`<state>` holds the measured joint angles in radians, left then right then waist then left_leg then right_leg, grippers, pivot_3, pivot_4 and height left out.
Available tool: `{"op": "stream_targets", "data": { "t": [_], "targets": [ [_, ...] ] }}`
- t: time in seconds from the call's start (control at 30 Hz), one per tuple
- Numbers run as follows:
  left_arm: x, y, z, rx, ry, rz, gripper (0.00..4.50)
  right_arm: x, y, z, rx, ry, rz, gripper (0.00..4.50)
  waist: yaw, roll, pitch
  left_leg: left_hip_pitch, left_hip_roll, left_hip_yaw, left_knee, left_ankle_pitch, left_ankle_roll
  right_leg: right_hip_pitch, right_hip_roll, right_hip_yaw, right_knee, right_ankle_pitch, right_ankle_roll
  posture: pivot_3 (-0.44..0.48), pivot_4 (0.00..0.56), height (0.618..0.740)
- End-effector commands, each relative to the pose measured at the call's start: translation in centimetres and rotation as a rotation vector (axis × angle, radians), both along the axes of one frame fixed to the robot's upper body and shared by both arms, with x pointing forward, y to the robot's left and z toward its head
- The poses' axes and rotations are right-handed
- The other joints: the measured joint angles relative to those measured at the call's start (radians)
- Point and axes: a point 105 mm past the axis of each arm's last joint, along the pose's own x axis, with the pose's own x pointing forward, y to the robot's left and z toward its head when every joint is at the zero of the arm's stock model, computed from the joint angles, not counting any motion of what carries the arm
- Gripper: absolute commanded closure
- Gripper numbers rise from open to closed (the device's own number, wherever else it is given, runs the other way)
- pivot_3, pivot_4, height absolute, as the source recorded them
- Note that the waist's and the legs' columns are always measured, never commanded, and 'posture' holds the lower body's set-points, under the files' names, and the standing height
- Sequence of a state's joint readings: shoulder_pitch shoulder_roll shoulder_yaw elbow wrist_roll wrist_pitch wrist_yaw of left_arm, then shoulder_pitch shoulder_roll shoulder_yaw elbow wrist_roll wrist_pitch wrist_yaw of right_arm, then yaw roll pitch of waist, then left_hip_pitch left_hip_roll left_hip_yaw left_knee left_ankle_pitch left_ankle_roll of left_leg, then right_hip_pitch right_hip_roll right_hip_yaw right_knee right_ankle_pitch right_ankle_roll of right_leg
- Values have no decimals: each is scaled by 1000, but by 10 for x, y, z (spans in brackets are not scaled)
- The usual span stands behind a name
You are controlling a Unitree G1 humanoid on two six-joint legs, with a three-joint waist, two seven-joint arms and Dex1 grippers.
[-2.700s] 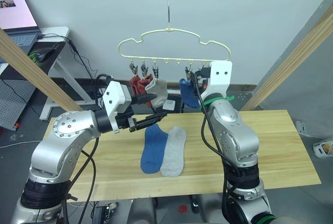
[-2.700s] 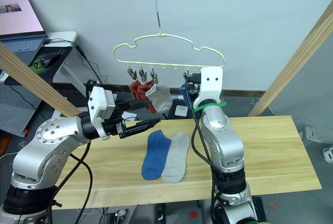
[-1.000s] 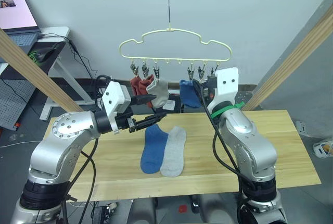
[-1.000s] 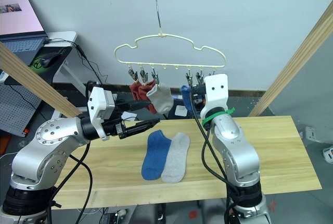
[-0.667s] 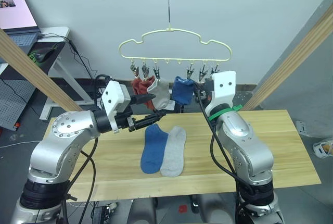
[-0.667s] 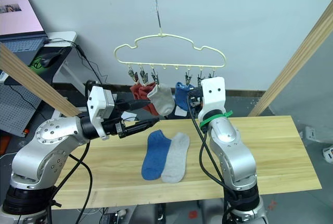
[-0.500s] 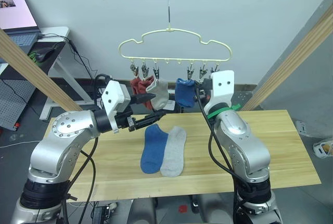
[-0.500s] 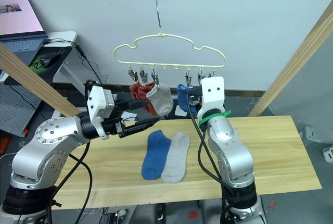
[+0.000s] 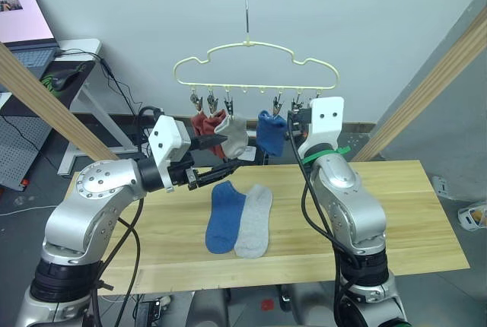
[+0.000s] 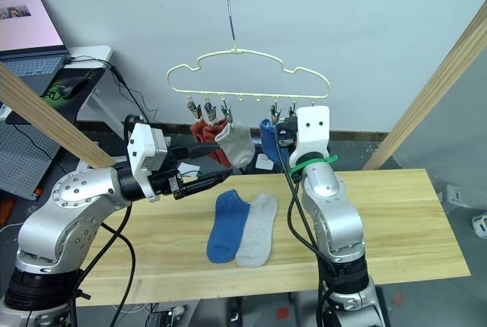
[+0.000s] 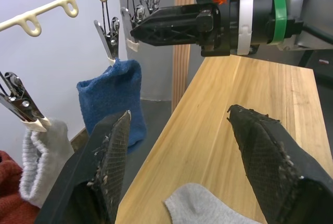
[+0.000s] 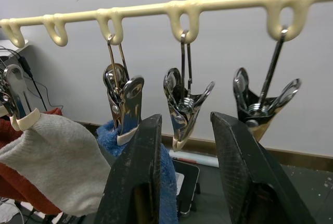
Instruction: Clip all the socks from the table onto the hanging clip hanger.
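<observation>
Blue sock (image 9: 226, 217) and grey sock (image 9: 254, 220) seen flat on table (image 9: 411, 213), long axes near-far, nearer left gripper (image 9: 228, 158), spread, empty. Right gripper (image 12: 179, 146) parted, empty, at clip hanger (image 9: 255, 65).

Right gripper (image 12: 182, 182) crowds the two bare clips (image 12: 183, 107); hung socks (image 9: 228, 131) seemingly block the hanger's left.
</observation>
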<state>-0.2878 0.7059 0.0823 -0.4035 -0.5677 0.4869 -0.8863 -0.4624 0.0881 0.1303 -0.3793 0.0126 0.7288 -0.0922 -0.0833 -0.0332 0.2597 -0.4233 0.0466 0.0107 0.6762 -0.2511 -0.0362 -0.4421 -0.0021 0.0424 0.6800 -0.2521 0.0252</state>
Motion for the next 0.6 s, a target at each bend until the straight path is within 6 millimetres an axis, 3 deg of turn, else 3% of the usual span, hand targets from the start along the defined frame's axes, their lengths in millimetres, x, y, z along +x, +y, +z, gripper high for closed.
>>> {"op": "stream_targets", "data": {
  "t": [0.03, 0.6],
  "targets": [
    [-3, -3, 9, 1, -46, -17, 1253, 2, -2, 19, 26, -77, -20, 2967, 0, 0, 0, 0, 0, 0, 0, 0, 0, 0, 0, 0, 0, 0, 0, -88, 231, 738],
    [-4, -3, 8, 2, -42, -16, 1253, 13, 4, 30, 61, -111, -15, 2967, 0, 0, 0, 0, 0, 0, 0, 0, 0, 0, 0, 0, 0, 0, 0, -86, 231, 738]
  ]
}}
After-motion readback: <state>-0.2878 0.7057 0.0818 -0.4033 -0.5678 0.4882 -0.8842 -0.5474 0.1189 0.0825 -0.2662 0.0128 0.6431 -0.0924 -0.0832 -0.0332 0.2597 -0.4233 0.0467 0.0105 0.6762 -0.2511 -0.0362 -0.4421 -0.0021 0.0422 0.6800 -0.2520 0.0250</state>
